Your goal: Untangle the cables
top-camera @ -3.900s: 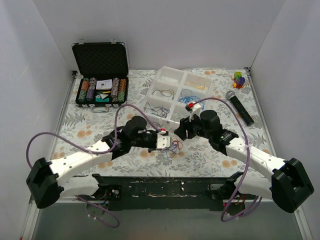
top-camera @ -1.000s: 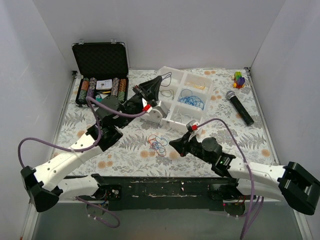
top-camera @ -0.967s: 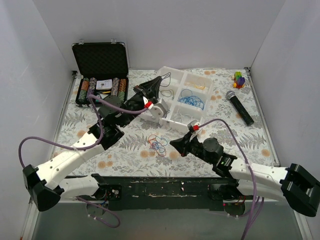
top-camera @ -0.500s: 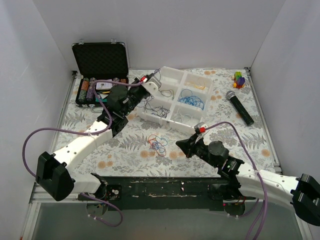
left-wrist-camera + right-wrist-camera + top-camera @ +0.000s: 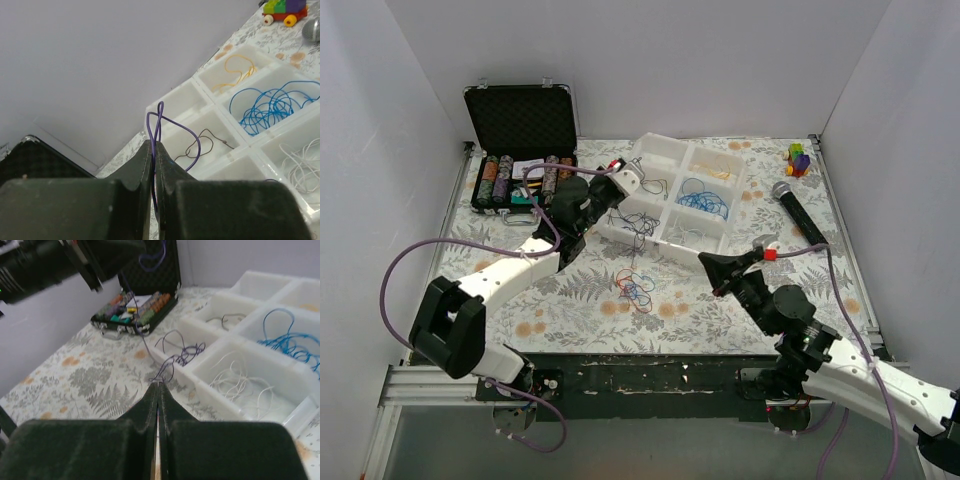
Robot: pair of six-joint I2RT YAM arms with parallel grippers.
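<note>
A small tangle of cables (image 5: 635, 285) in blue, red and orange lies on the flowered cloth in front of the white organizer tray (image 5: 665, 250). My left gripper (image 5: 617, 190) hovers at the tray's left side, shut on a thin purple cable (image 5: 148, 122) that loops out above the fingertips (image 5: 154, 143). From the right wrist that purple loop (image 5: 152, 260) hangs high, one strand dropping toward the compartment of purple cables (image 5: 187, 352). My right gripper (image 5: 705, 261) is shut, raised to the right of the tangle. Purple strands lie well beyond its tip (image 5: 159, 385); a grip does not show.
The tray's (image 5: 235, 152) other compartments hold blue (image 5: 700, 195), yellow, brown and white cables. An open poker chip case (image 5: 520, 180) stands at the back left. A microphone (image 5: 800, 215) and a small toy (image 5: 798, 158) lie at the back right. White walls close three sides.
The left gripper swung with its purple cable up and back along the tray. The right arm drew back to the right, away from the tangle. The left gripper stayed shut; the right one closed.
</note>
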